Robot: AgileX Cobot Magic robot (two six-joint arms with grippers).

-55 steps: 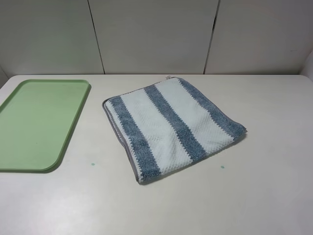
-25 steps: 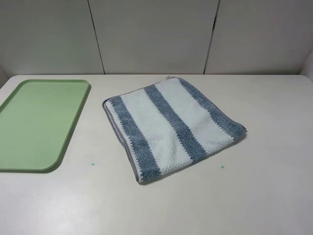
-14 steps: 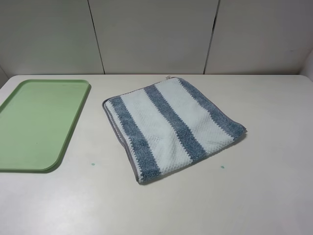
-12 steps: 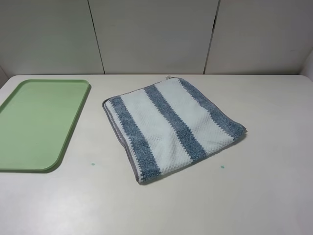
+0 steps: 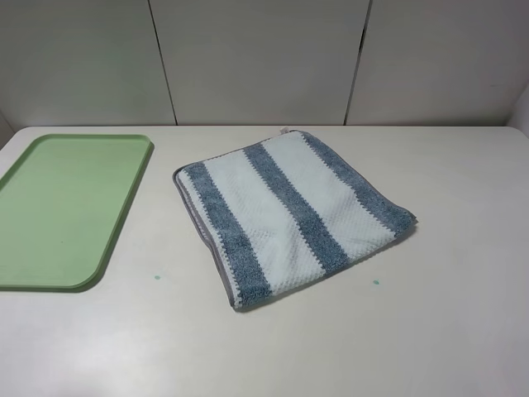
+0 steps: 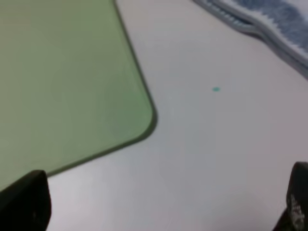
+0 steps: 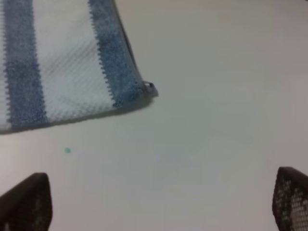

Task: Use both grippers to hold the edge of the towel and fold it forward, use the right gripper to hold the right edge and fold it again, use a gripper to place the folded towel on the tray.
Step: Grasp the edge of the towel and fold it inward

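The towel (image 5: 289, 215), striped white and blue-grey, lies flat and askew in the middle of the white table, its grey hem edge (image 5: 201, 231) along the left side. The light-green tray (image 5: 66, 207) sits empty at the far left. Neither arm shows in the exterior high view. In the left wrist view my left gripper (image 6: 161, 207) is open over bare table beside the tray's (image 6: 62, 72) rounded corner, with the towel (image 6: 269, 19) some way beyond. My right gripper (image 7: 158, 202) is open too, apart from the towel's corner (image 7: 139, 91), with nothing between its fingers.
Two small green dots mark the table, one (image 5: 156, 277) between tray and towel and one (image 5: 376, 282) off the towel's near right corner. A pale panelled wall (image 5: 264, 58) closes off the back edge of the table.
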